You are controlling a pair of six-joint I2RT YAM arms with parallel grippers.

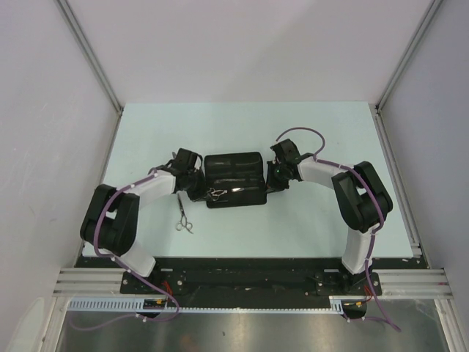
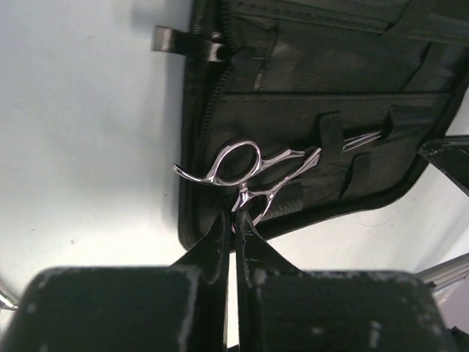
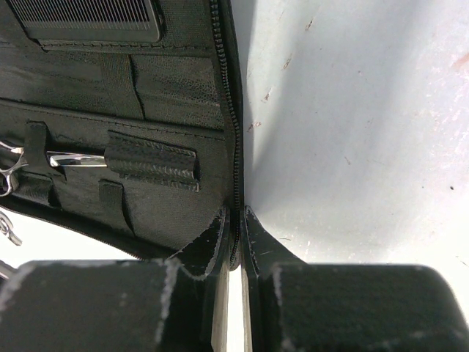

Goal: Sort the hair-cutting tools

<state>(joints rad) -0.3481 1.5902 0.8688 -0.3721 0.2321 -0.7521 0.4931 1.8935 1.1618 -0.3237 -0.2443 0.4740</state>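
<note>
left gripper [image 2: 234,220]: clenched on scissors [image 2: 272,160] ring handle at its tips | right gripper [image 3: 234,218]: pinching case [image 3: 176,95] zipper edge between its tips, case spreading left

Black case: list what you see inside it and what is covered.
The black case holds silver scissors, blades partly under elastic loops, and a comb partly covered by a pocket.

Glossy metal scissors [image 2: 289,155] — matt, grained fabric case [image 2: 330,73].

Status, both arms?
Left gripper shut on slim silver scissors, blades under strap of black fabric case. Right gripper shut on case edge. Second silver scissors loose on table.
</note>
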